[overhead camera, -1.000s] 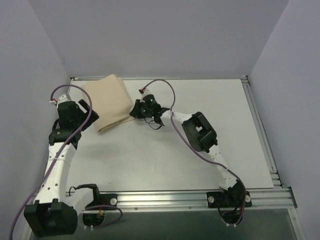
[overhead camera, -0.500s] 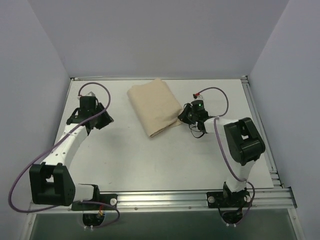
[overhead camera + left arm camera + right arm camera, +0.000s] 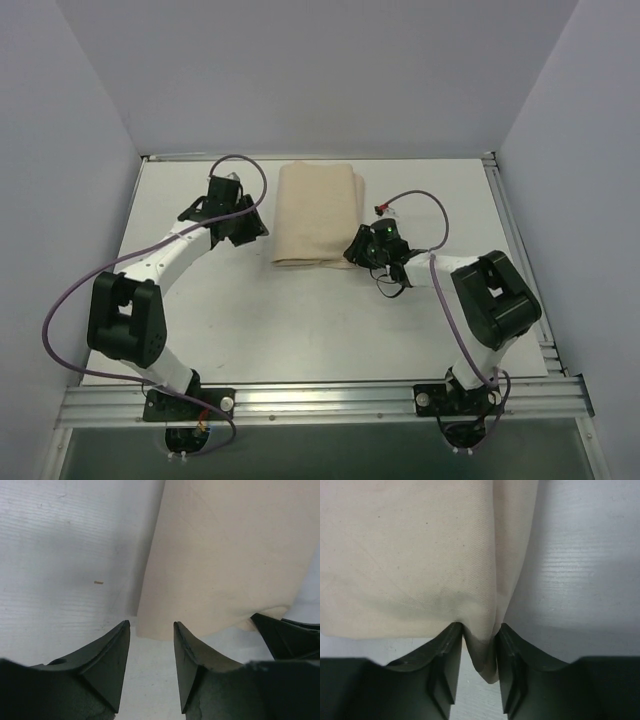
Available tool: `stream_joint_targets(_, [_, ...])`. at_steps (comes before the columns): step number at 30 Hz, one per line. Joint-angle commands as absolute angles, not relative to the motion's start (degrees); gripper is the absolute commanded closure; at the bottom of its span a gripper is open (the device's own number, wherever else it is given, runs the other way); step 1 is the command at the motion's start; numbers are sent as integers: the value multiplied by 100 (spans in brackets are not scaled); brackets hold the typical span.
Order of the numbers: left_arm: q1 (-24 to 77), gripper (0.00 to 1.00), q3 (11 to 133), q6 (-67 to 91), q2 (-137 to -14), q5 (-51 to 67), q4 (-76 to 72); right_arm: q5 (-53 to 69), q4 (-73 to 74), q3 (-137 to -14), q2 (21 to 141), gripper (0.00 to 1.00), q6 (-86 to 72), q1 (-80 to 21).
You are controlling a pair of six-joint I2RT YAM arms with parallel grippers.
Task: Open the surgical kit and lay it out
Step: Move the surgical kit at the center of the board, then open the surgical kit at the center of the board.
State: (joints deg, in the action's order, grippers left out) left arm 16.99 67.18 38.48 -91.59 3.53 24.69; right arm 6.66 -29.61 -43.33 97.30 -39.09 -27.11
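The beige cloth wrap (image 3: 316, 213) lies folded as a closed bundle at the back middle of the table. It fills the top of the right wrist view (image 3: 420, 555) and the upper right of the left wrist view (image 3: 230, 550). My right gripper (image 3: 358, 248) is opening around the wrap's near right corner, which bunches between the jaws (image 3: 480, 645). My left gripper (image 3: 258, 226) is open and empty just left of the wrap, its jaws (image 3: 150, 630) a short way from the near corner. The steel tray and the instruments are hidden.
The white table (image 3: 300, 320) has a metal rail (image 3: 400, 395) along its near edge and grey walls on three sides. The wrap's back edge lies close to the far rail (image 3: 420, 157).
The right gripper has dragged the wrap from the back left to the back middle and turned it square. The left arm has swung right and now sits beside the wrap.
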Motion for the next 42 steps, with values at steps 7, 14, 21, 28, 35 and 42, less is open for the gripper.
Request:
stream_joint_targets(7, [2065, 40, 7207, 3630, -8975, 493, 2538, 571, -1074, -5535, 9599, 31, -2805, -2707])
stream_joint_targets(14, [2337, 36, 7444, 3086, -8201, 958, 3602, 782, 551, -6273, 9176, 24, -2611, -2672])
stream_joint_targets(21, [2680, 36, 7541, 3313, -7980, 782, 4517, 1169, 870, -6442, 9281, 34, -2549, -2558])
stream_joint_targets(28, [2716, 37, 8146, 3261, -8314, 809, 4843, 1362, 818, -6723, 9685, 36, -2347, -2470])
stream_joint_targets(35, [2768, 39, 8191, 3287, -8525, 800, 4746, 1600, 694, -6829, 10072, 43, -2303, -2382])
stream_joint_targets(42, [2848, 43, 8279, 3296, -8569, 650, 4702, 1670, 712, -6908, 10169, 50, -2162, -2303])
